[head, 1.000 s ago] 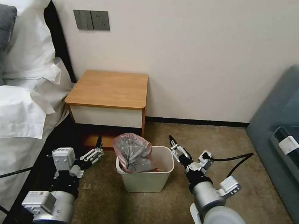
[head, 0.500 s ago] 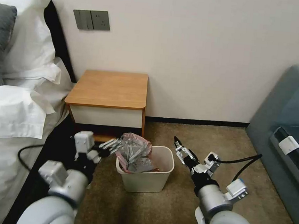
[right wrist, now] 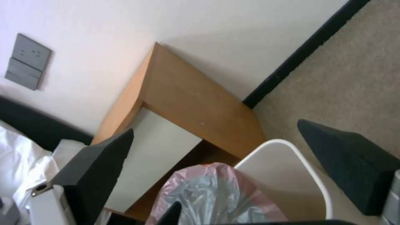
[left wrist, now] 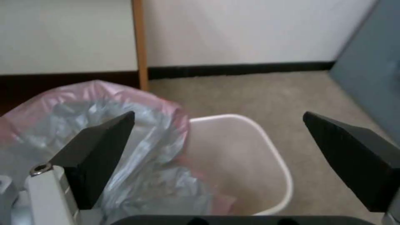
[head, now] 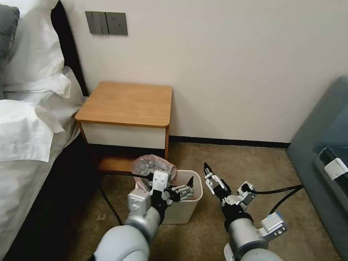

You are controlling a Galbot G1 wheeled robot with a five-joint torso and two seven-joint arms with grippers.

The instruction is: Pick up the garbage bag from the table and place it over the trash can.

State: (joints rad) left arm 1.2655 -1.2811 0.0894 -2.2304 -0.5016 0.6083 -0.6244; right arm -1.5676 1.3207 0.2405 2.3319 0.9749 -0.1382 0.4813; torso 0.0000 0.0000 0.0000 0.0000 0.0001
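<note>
The garbage bag [head: 152,166], crinkly grey plastic with a pink edge, sits bunched in the left half of the cream trash can [head: 196,194] on the carpet and sticks up above its rim. The table [head: 127,102], with its bare wooden top, stands just behind the can. My left gripper [head: 186,187] hovers open over the can's right half, beside the bag [left wrist: 142,137]; its fingers [left wrist: 96,153] hold nothing. My right gripper [head: 208,171] is open and empty just right of the can's rim [right wrist: 310,165], pointing toward the table [right wrist: 187,100].
A bed with white pillows [head: 16,125] runs along the left. A grey sofa [head: 336,132] fills the right. A wall socket panel [head: 106,23] is above the table. My left arm's black cable [head: 107,202] hangs in the air left of the can. Open carpet [head: 240,160] lies behind the right gripper.
My left arm swung from the bed side, past the bag, to above the can's opening. The right gripper shifted only slightly. The bag kept its place in the can.
</note>
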